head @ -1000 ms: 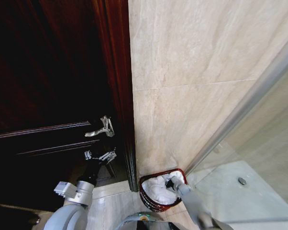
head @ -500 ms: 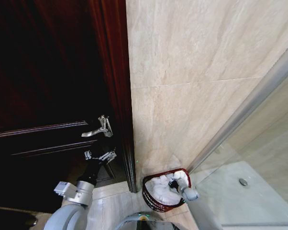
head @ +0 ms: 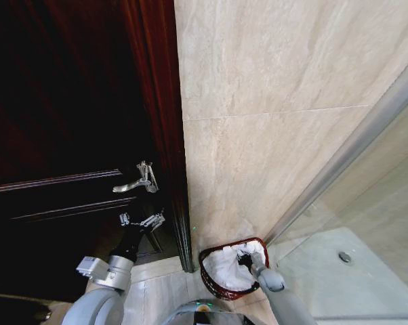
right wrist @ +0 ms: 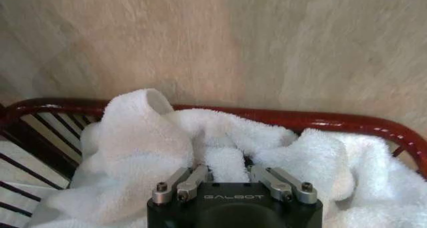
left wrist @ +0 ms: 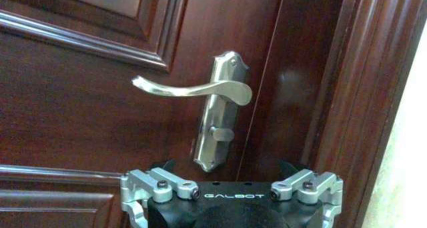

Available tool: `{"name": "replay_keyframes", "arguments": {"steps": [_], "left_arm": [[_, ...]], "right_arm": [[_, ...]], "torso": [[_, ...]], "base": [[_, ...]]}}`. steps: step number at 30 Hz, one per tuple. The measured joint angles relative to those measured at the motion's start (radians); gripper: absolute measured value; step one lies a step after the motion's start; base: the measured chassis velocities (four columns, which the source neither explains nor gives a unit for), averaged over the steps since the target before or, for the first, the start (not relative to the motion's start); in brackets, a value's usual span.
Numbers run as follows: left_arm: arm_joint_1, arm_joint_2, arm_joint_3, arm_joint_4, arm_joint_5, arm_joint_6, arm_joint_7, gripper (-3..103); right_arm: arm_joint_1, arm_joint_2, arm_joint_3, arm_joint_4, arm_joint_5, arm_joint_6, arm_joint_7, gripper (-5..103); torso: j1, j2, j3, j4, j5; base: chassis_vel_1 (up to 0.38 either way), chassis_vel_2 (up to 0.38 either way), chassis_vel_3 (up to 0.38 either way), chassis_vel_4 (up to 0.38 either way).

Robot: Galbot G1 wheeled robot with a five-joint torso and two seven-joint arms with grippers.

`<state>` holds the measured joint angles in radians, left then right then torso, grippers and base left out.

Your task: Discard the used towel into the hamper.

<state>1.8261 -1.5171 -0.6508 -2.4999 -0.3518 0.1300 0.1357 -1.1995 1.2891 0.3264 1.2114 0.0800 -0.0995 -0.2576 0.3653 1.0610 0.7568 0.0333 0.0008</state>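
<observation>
The hamper (head: 213,290), a low dark red open-weave basket, stands on the floor in the corner by the tiled wall. The white used towel (head: 221,268) lies bunched inside it. My right gripper (head: 243,259) reaches down into the hamper. In the right wrist view it (right wrist: 225,165) is sunk into the towel (right wrist: 137,135) with a fold pinched between its fingers, and the hamper's rim (right wrist: 347,122) curves behind. My left gripper (head: 141,220) hangs open in front of the door, just below the handle, holding nothing.
A dark wooden door with a silver lever handle (head: 137,181) (left wrist: 193,90) fills the left side, with its frame (head: 165,135) next to the hamper. A glass shower screen (head: 353,156) and a floor drain (head: 343,256) are on the right.
The head camera has shifted a little. My right arm has moved slightly, with its gripper still down in the hamper on the towel. The left arm has not moved.
</observation>
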Motion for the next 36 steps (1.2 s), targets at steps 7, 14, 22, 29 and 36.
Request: {"name": "replay_keyframes", "arguments": {"steps": [7, 14, 22, 29, 36], "left_arm": [[0.000, 0.000, 0.000, 0.000, 0.000, 0.000, 0.000, 100], [0.000, 0.000, 0.000, 0.000, 0.000, 0.000, 0.000, 100], [0.000, 0.000, 0.000, 0.000, 0.000, 0.000, 0.000, 100], [0.000, 0.000, 0.000, 0.000, 0.000, 0.000, 0.000, 100], [0.000, 0.000, 0.000, 0.000, 0.000, 0.000, 0.000, 100]], "right_arm": [[-0.043, -0.025, 0.027, 0.082, -0.023, -0.005, -0.003, 18], [-0.116, -0.039, 0.035, 0.171, -0.065, 0.055, -0.005, 18], [-0.149, 0.018, 0.052, 0.092, -0.140, 0.197, -0.020, 18], [-0.193, 0.049, 0.074, 0.093, -0.141, 0.286, 0.028, 18], [-0.291, 0.055, 0.112, 0.230, -0.112, 0.254, 0.083, 18]], "torso": [[0.001, 0.002, 0.001, 0.0001, 0.0001], [0.002, 0.005, 0.001, 0.0003, -0.0004], [0.003, 0.005, 0.003, 0.0000, -0.0009], [0.003, 0.006, 0.003, -0.0002, -0.0003], [0.003, 0.007, 0.004, -0.0004, -0.0008]], "base": [[0.000, 0.000, 0.000, 0.000], [0.000, 0.000, 0.000, 0.000], [0.000, 0.000, 0.000, 0.000], [0.000, 0.000, 0.000, 0.000], [0.000, 0.000, 0.000, 0.000]]}}
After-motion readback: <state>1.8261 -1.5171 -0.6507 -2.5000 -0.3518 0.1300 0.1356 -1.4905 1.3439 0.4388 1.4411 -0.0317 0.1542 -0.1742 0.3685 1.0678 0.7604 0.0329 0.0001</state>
